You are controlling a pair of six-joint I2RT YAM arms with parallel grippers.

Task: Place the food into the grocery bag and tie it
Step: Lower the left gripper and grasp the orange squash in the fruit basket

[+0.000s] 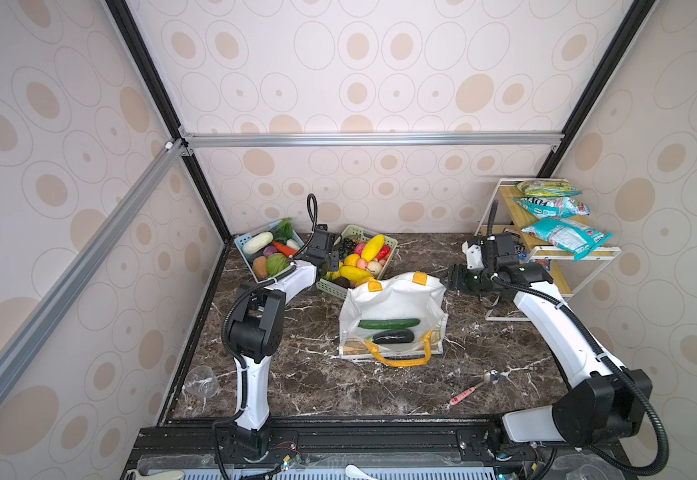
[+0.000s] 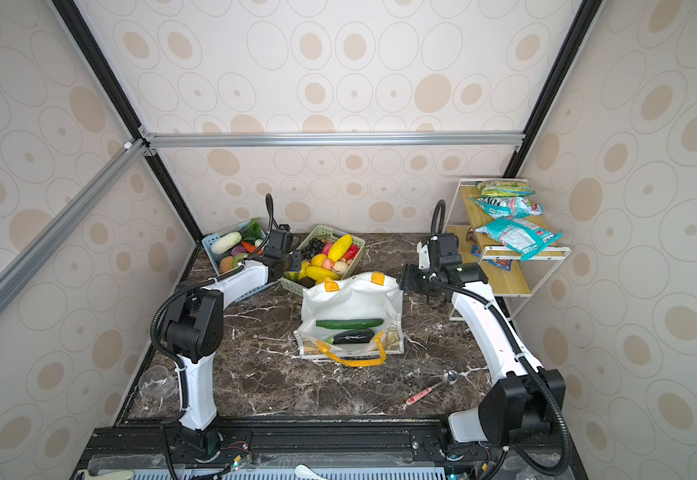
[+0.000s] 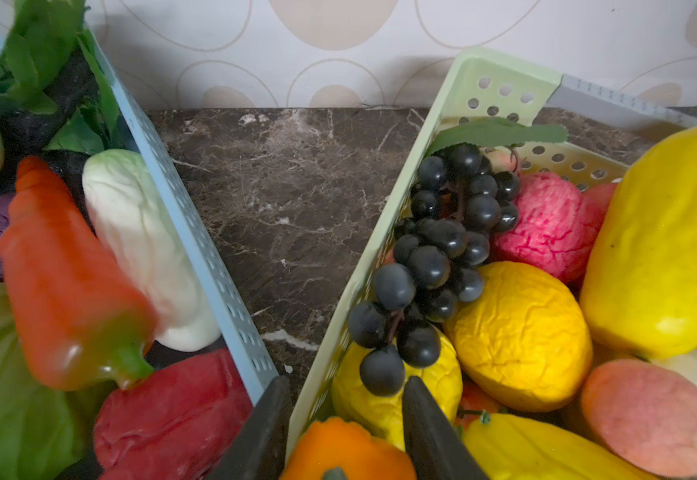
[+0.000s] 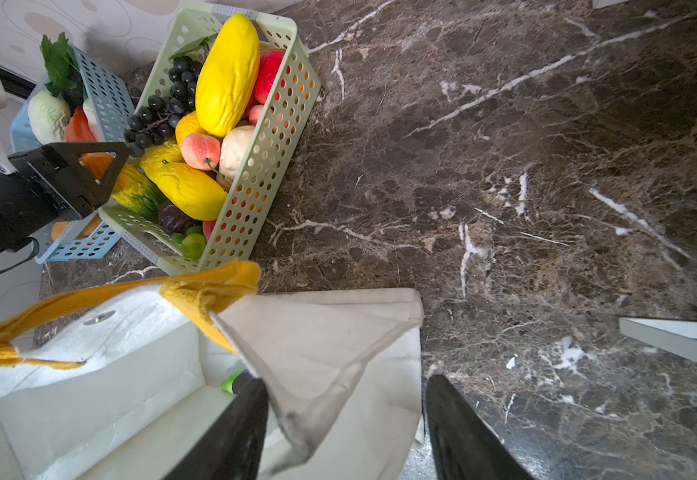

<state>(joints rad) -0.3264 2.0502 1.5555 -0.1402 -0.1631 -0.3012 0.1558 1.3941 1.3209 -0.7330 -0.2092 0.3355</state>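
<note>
White boxy grocery bag [image 1: 392, 299], yellow-orange handles [image 1: 405, 362], holds cucumber [image 1: 388, 323] and eggplant [image 1: 394, 336]

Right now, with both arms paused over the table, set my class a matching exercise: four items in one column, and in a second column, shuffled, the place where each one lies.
Column one
1. cucumber
2. black grapes
3. carrot
4. teal snack packet

Column two
A. blue basket
B. wooden shelf
C. grocery bag
D. green basket

Pairs: 1-C, 2-D, 3-A, 4-B
</note>
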